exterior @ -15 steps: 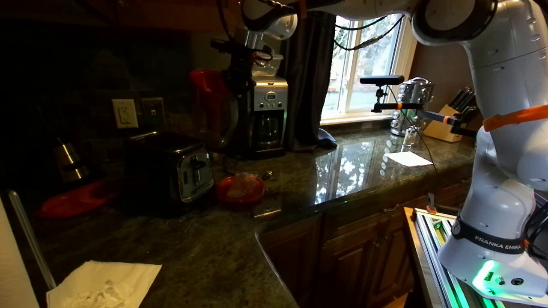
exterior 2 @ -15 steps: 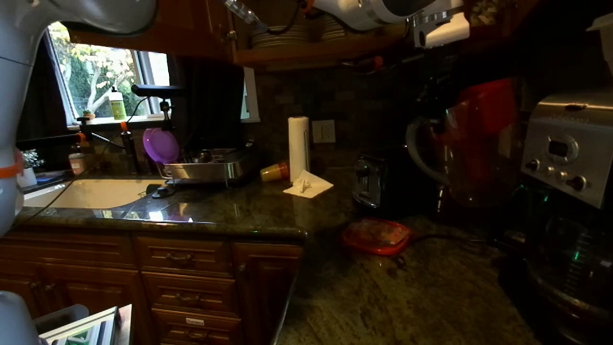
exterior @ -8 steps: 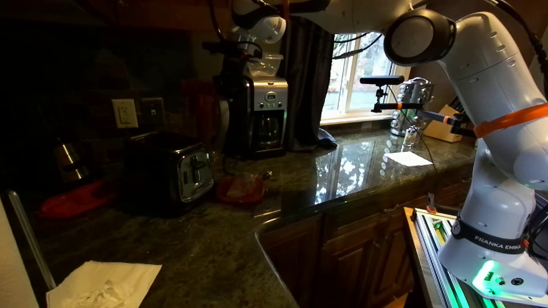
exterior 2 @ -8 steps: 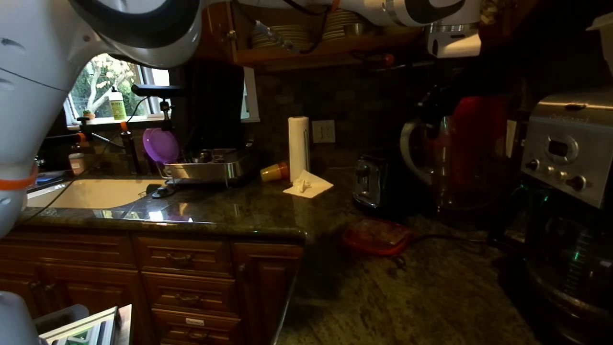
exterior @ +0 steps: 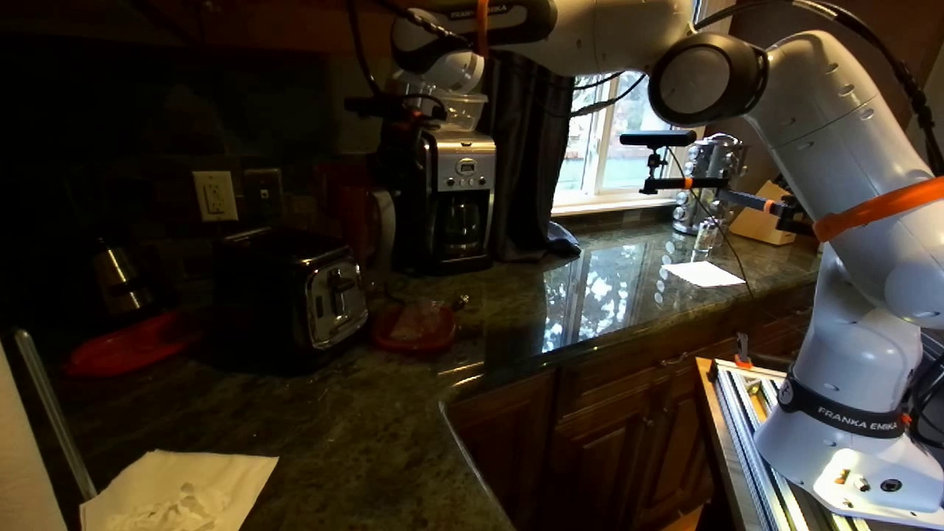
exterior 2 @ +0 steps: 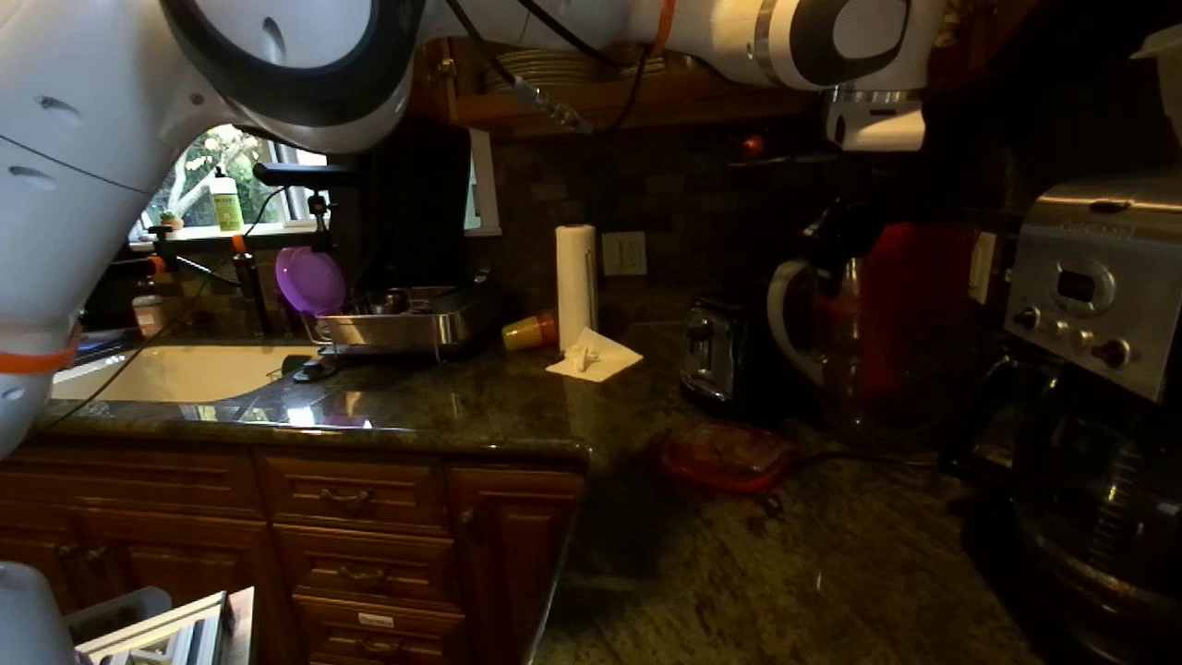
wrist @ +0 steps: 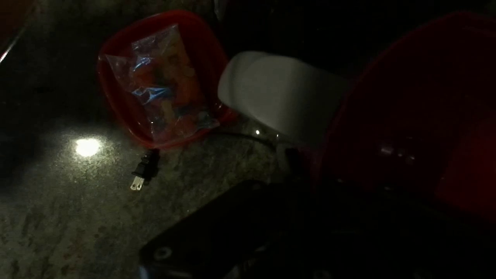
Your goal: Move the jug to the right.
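Jug is grasped by the tool near its handle, between toaster and coffee maker; base contact unclear. Level seating on the worktop should be confirmed before release.

Your arm is smooth, rounded and white, and one joint is a flat grey disc thickly ringed in black. Orange bands wrap the arm in both exterior views. Black cables run alongside. At your base, a black strap reads FRANKA EMIKA in white letters. The wrist view shows a black, angular part with a pale round screw.
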### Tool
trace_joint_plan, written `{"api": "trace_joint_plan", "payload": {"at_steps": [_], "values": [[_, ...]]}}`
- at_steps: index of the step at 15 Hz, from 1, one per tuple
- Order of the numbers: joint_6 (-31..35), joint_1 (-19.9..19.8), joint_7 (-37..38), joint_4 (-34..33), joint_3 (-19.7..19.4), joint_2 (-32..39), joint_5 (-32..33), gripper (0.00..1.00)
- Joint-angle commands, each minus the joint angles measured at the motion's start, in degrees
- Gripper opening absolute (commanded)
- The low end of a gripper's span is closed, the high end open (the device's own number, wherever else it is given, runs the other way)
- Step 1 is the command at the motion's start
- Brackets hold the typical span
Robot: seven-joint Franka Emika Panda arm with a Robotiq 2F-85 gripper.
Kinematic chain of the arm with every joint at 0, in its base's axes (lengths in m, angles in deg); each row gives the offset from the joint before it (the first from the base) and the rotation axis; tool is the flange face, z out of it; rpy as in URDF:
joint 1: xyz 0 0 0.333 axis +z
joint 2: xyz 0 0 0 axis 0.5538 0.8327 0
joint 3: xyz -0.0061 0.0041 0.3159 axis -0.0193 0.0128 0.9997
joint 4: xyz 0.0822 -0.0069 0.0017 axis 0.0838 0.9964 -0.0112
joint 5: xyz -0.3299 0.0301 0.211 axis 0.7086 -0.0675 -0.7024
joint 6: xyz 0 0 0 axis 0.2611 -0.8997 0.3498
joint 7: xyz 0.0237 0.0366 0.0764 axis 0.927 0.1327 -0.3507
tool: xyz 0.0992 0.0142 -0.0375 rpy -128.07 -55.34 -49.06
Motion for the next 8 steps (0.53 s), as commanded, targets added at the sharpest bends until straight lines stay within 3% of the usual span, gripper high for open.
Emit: {"api": "trace_joint_plan", "payload": {"at_steps": [1,6,8], "values": [[2.15,0.32,1.62,-2.02,0.22,2.21,-0.76,0.02],[6.69,0.58,1.66,-2.4,-0.28,2.59,-0.03,0.02],[3.72,-0.09,1.58,-3.76,0.48,3.48,-1.09,0.02]]}}
